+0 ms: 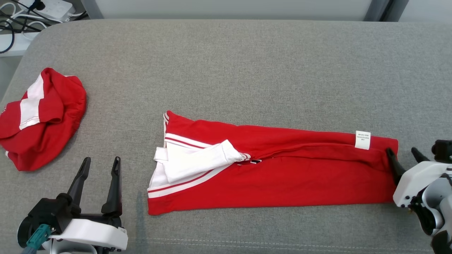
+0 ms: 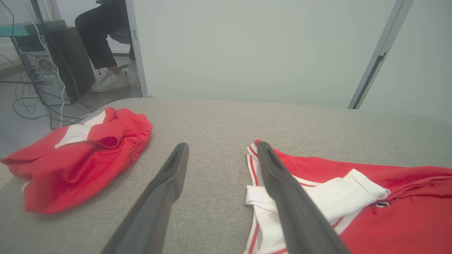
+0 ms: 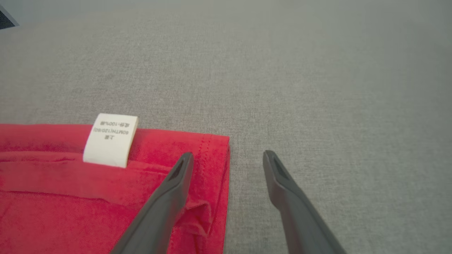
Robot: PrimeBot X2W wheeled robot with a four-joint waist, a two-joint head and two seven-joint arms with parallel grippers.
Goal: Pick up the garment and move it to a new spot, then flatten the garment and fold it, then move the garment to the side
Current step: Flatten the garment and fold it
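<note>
Red garment [image 1: 282,169], folded into a long strip, centre to right of the head view
Lies flat on the grey padded surface [image 1: 247,63], white label [image 1: 363,140] near its right end. Right gripper [image 1: 401,151], jaws spread and empty, straddles that right edge, one finger over the cloth. Left gripper [image 1: 101,160], also spread and empty, lower left, near the white-striped end. Second red garment [image 1: 42,116] crumpled far left

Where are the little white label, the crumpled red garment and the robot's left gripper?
white label [image 1: 363,139], head view, middle of the tag
crumpled red garment [image 1: 53,130], head view, its red middle
left gripper [image 1: 101,161], head view, midway between fingertips
</note>
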